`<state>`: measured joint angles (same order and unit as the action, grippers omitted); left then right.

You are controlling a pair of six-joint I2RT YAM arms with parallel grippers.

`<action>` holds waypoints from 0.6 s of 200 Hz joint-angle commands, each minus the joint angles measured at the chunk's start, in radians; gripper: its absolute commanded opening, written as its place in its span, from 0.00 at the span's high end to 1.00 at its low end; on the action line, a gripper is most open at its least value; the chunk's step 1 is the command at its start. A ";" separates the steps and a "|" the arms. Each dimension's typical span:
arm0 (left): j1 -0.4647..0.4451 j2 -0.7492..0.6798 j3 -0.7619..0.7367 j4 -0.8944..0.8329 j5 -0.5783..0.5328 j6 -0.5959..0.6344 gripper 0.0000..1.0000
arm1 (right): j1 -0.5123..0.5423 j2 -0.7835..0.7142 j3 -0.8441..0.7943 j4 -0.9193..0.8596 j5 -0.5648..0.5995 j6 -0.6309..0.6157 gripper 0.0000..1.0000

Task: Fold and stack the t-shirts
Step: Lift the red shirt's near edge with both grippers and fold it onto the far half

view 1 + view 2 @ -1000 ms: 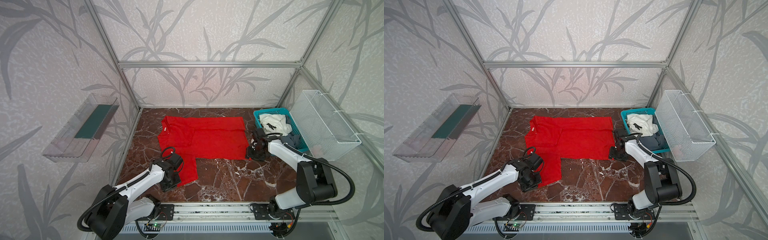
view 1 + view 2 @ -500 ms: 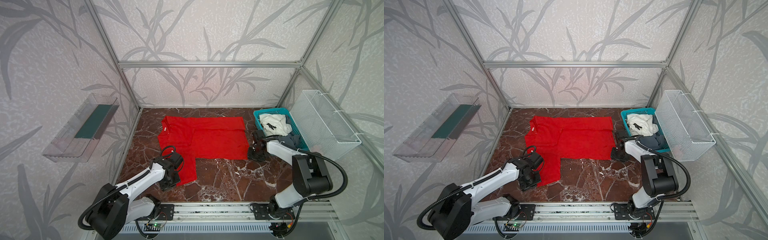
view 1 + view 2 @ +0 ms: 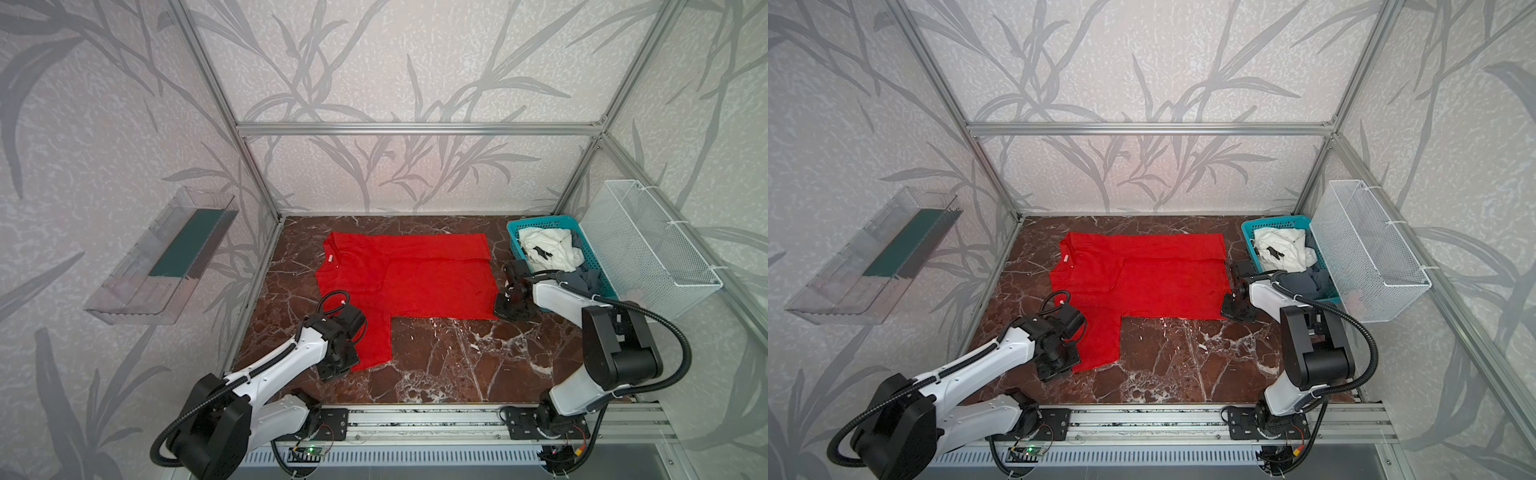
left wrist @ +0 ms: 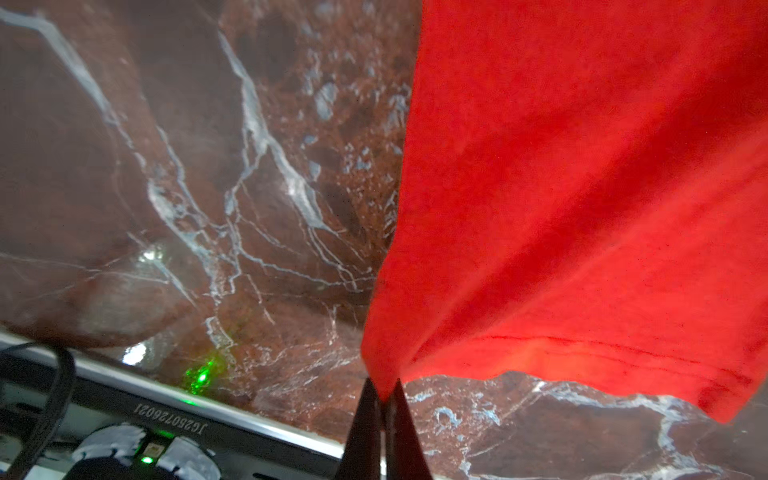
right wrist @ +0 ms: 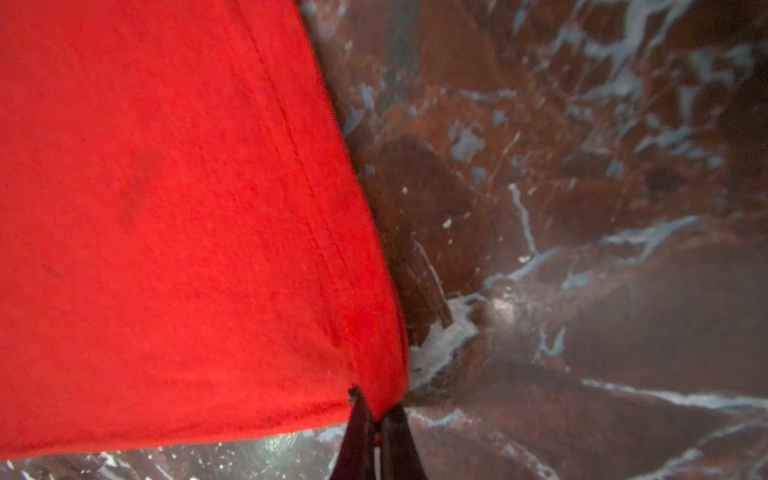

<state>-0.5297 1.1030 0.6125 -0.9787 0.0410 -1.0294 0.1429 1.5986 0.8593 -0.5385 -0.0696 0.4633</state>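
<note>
Red tee (image 3: 415, 274) spread flat mid-frame in both top views. Lower-left sleeve corner pinched by left gripper (image 4: 384, 401); lower-right hem corner clamped by right gripper (image 5: 376, 415). White tee (image 3: 548, 249) heaped in basket (image 3: 513, 227), right.

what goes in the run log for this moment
left pincer: shut on red cloth t-shirt sleeve corner | right pincer: shut on its hem corner | shirt: lying spread out
</note>
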 commanded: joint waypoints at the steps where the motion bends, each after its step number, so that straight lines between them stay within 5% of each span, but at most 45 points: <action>1: -0.004 -0.087 0.049 -0.120 -0.093 -0.056 1.00 | -0.003 -0.078 -0.028 -0.088 -0.004 0.000 0.99; 43: 0.031 -0.208 0.102 -0.149 -0.196 -0.010 1.00 | -0.003 -0.143 0.001 -0.186 -0.004 -0.004 1.00; 120: 0.273 -0.062 0.328 0.045 -0.119 0.258 1.00 | -0.008 -0.039 0.196 -0.186 -0.031 0.005 1.00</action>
<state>-0.3309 0.9943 0.8677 -0.9936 -0.0868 -0.8837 0.1425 1.5284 0.9997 -0.7029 -0.0956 0.4637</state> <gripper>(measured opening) 0.048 0.050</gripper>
